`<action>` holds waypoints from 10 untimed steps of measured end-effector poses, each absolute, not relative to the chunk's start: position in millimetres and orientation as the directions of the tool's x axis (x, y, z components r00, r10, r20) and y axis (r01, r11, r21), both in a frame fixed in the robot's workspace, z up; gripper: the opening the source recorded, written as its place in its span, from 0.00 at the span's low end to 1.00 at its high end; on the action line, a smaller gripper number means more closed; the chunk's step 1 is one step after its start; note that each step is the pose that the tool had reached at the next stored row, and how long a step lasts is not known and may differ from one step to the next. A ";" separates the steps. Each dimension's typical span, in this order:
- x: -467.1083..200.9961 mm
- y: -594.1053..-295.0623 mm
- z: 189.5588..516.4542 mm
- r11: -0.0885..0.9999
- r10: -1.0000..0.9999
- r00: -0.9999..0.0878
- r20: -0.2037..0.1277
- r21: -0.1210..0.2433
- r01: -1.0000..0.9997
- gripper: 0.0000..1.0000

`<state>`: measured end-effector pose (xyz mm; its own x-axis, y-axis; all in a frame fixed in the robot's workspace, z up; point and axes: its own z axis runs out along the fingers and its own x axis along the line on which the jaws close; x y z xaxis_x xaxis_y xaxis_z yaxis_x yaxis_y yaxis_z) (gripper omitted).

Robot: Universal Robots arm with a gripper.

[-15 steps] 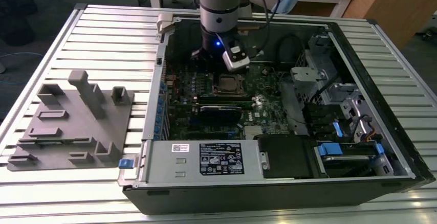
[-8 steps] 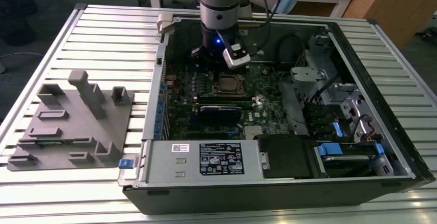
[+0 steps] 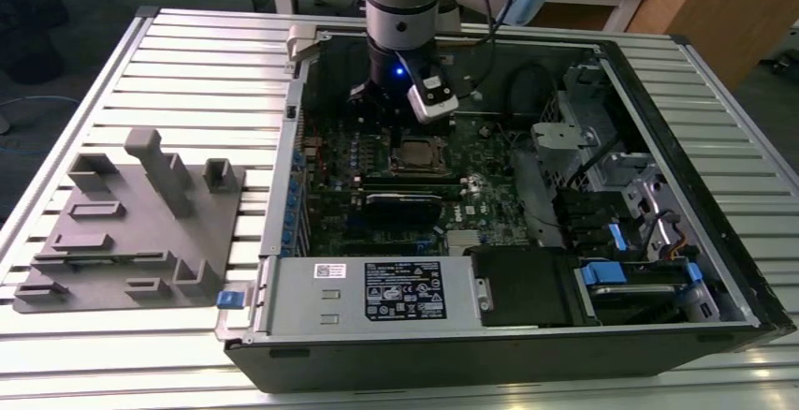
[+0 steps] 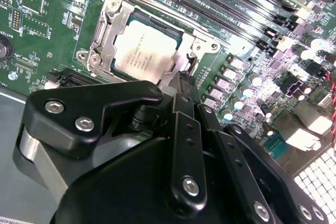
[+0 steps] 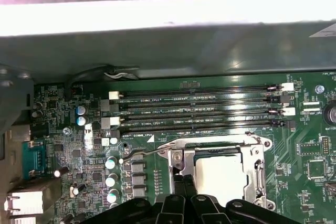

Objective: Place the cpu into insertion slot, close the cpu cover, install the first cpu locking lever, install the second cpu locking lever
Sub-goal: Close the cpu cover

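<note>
Jaws together: tips of black two-finger gripper (image 4: 181, 80) sit low at edge of small square silvery-rimmed insertion slot (image 3: 418, 154), just beside thin wire lever (image 5: 144, 152). Lever looks unlatched, angled off the frame. Prob. positioned there to work it; contact w/ lever can't tell. Small flat square cpu (image 4: 143, 51), pale silvery-grey, lies flat in slot, printed top showing thru window. Thin silvery metal cpu cover (image 4: 118, 17) is down over its edges. Green circuit board (image 5: 68, 145) all round; long black memory slots (image 5: 194, 111) near socket.
</note>
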<state>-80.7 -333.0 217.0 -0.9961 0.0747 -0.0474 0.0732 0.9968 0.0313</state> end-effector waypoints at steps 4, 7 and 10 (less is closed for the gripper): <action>-80.7 -333.0 217.3 0.997 0.075 -0.996 -0.047 0.031 0.073 0.11; -79.3 -333.0 217.4 0.997 0.075 -0.996 -0.047 0.031 0.073 0.11; -76.2 -333.0 217.3 0.997 0.075 -0.996 -0.047 0.031 0.073 0.11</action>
<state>-76.2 -333.0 217.3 -0.9961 0.0747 -0.0472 0.0733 0.9968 0.0310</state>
